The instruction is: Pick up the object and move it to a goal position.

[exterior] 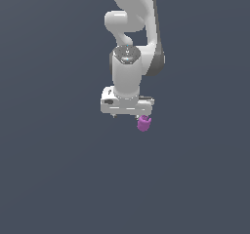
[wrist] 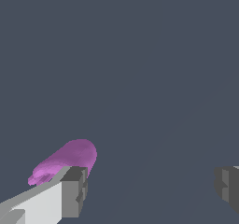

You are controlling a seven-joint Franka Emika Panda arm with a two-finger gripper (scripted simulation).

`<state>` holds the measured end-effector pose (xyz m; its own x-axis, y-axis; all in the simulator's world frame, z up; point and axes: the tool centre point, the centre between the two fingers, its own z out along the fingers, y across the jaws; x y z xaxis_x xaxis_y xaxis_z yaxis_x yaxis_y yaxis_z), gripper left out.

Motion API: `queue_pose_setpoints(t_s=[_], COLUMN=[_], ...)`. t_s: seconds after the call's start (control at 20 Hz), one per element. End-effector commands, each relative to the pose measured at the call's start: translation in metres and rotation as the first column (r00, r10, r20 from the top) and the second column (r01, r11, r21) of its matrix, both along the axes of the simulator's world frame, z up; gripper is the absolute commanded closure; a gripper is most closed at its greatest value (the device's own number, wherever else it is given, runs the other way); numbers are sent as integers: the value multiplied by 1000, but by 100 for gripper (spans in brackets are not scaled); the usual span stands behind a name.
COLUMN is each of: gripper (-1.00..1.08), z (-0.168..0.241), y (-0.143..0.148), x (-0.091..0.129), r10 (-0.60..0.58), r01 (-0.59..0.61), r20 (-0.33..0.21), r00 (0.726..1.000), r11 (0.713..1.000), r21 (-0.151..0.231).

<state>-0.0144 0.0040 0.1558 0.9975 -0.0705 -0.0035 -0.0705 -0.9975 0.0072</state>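
The object [exterior: 143,123] is a small purple-magenta rounded lump, just below the end of the white gripper [exterior: 128,115] that lies toward the exterior view's right. In the wrist view the object [wrist: 67,160] lies close against one grey fingertip [wrist: 74,190], which hides part of it. The other fingertip [wrist: 228,185] is far off across the wide gap. The gripper [wrist: 149,188] is open, and nothing is between its fingers. I cannot tell whether the near fingertip touches the object.
A plain dark grey-blue surface [exterior: 58,169] fills both views. The white arm [exterior: 132,18] rises above the gripper in the exterior view. No other objects or markers show.
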Motion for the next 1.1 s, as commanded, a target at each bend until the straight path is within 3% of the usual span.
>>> queue_pose_setpoints(t_s=[0.0,0.5,1.05], gripper=[-92,-92,-92], z=[-7,-32,-39], y=[18,79,96], x=[-6,-32,-40], r10=[-19,-93,-112], r01=[19,93,112], r20=[1,3,3], r00=[1000,996,994], r11=[1000,996,994], r21=[1,5,7])
